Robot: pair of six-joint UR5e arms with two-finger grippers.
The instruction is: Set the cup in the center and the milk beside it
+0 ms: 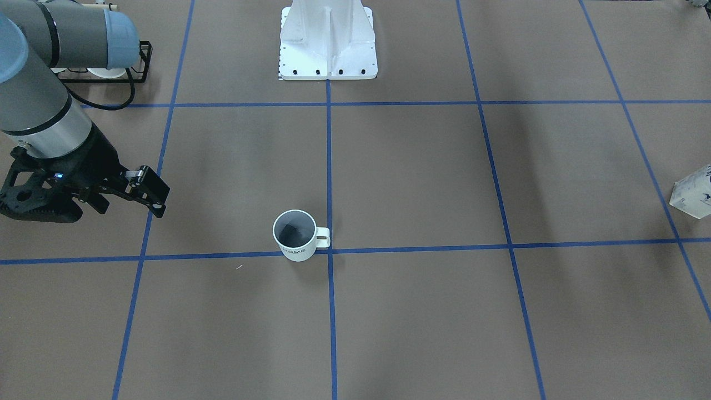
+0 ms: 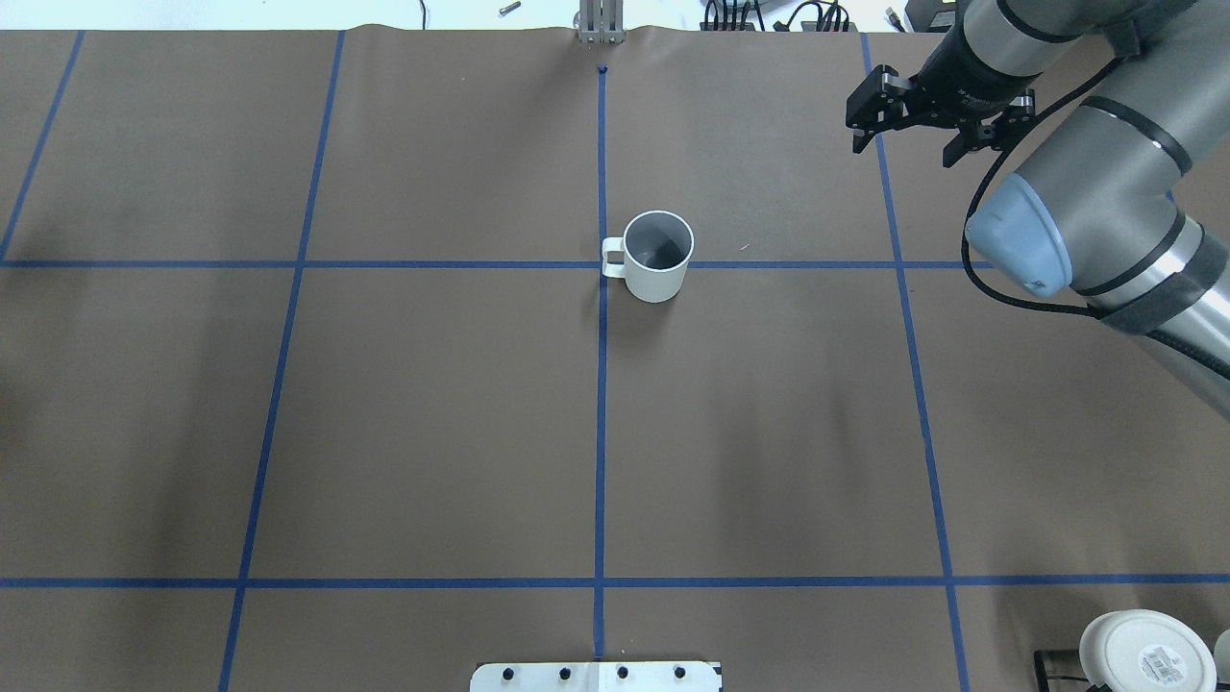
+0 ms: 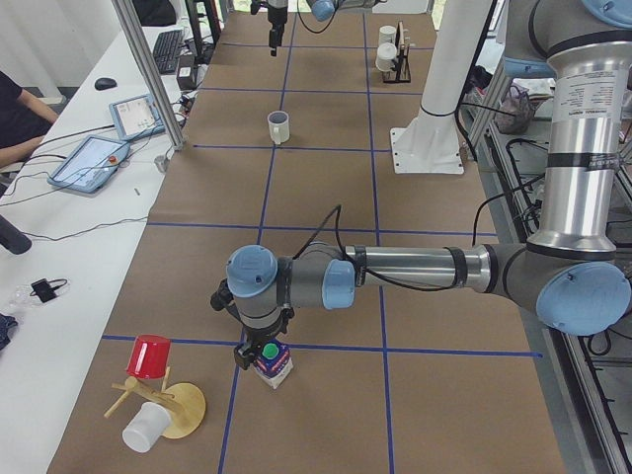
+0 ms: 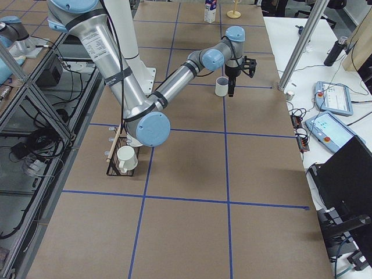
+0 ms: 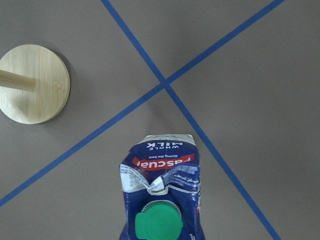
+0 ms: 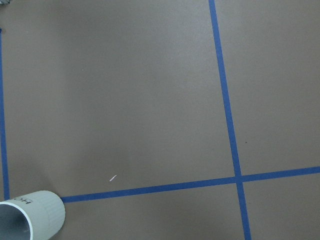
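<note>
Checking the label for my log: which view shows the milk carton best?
The left wrist-mounted view: the milk carton sits close up, green cap and lettering legible. Exterior left shows it small under the left arm, exterior right tiny at the far end, front-facing only a cut-off edge; overhead misses it.

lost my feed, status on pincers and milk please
Right pincer open, off the cup. Cup upright at center crossing. Left pincer at milk top, grip unclear; milk far from cup. Wooden stand near milk.
</note>
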